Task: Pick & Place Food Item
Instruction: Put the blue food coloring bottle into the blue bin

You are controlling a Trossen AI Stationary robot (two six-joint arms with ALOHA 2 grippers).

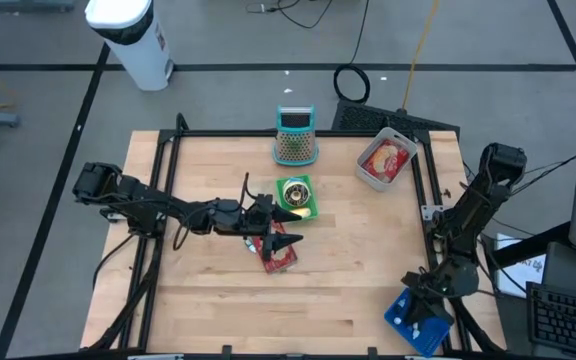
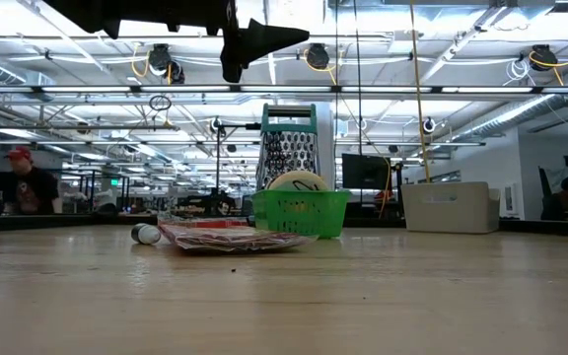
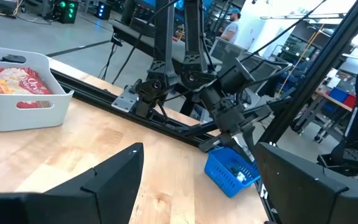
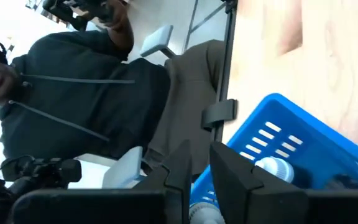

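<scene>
Food packet (image 1: 278,256), red, flat on the table, directly below the left gripper (image 1: 286,228), jaws spread wide, nothing between them; green basket (image 1: 296,195) just beside. Low view: packet (image 2: 227,237) on the wood in front of the green basket (image 2: 300,213), gripper fingers (image 2: 264,39) well above, not touching. Right wrist view: right gripper (image 4: 201,163) over the blue basket (image 4: 291,149), fingers nearly together, holding nothing.

Bare counter (image 1: 228,290) spans the near half. Grater (image 1: 294,138), green basket (image 1: 296,195) and red packet (image 1: 279,254) crowd the middle, white bin (image 1: 387,160) apart at the far right.
</scene>
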